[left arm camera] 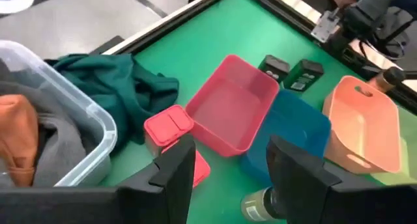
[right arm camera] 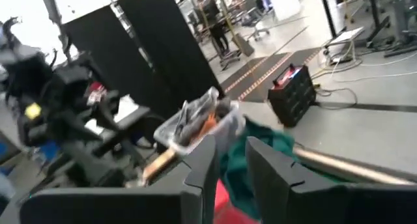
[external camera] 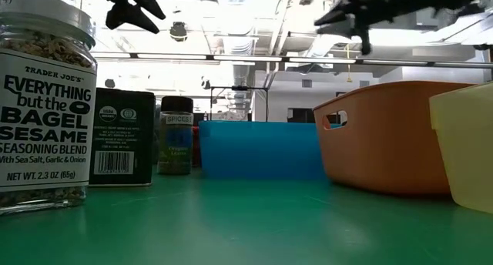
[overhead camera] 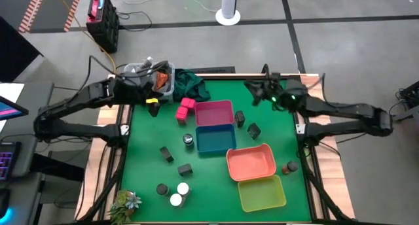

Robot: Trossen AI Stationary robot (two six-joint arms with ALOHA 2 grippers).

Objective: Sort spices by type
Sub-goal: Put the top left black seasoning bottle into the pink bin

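The spices stand scattered on the green table. Pink blocks (overhead camera: pixel 185 109) (left arm camera: pixel 168 127) rest beside the pink tray (overhead camera: pixel 214 112). Dark boxes (overhead camera: pixel 239 118) (overhead camera: pixel 254 130) (overhead camera: pixel 167 154) stand around the trays. A dark-capped jar (overhead camera: pixel 188 140) stands by the blue tray (overhead camera: pixel 215 138), and white-capped jars (overhead camera: pixel 182 188) (overhead camera: pixel 175 199) near the near edge. My left gripper (overhead camera: pixel 154 102) (left arm camera: pixel 231 178) hovers open near the pink blocks, touching nothing. My right gripper (overhead camera: pixel 258 91) (right arm camera: pixel 229 165) hangs in the air over the far right corner, open by a narrow gap.
A salmon tray (overhead camera: pixel 251 161) and a yellow-green tray (overhead camera: pixel 262 192) lie toward the near right, with a brown jar (overhead camera: pixel 290 167) beside them. A clear bin of clutter (overhead camera: pixel 152 78) and a dark green cloth (overhead camera: pixel 190 84) sit at the far edge. A small plant (overhead camera: pixel 126 203) stands at the near left corner.
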